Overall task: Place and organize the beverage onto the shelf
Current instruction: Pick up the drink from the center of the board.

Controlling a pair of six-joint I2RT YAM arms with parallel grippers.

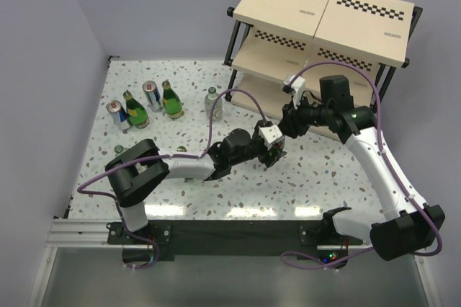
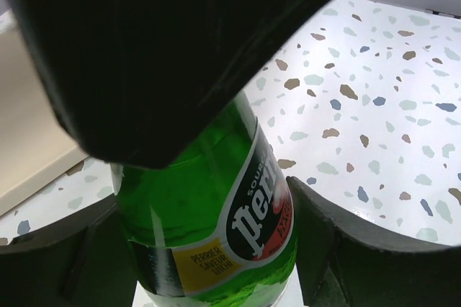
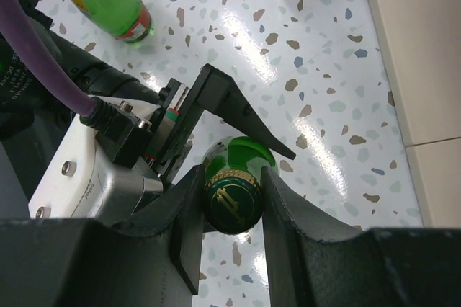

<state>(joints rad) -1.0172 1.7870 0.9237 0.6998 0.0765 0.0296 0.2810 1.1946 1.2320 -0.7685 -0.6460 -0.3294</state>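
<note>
Standing upright, cap-up, green bottle (image 3: 232, 205), right gripper (image 3: 230, 176) clamped on neck, left gripper (image 2: 205, 199) flanking body, grip unclear.

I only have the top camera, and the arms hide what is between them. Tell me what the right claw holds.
Observer: On the right wrist camera the right claw is shut on the capped top of a green glass bottle.
Operator: Read me what is printed on it.
Observer: On the left wrist camera its label shows Perrier in white letters beside a yellow patch.
Operator: Now report the other arm.
Observer: The fingers of the left claw flank the bottle's body at label height, one on each side. I cannot tell whether they press.
</note>
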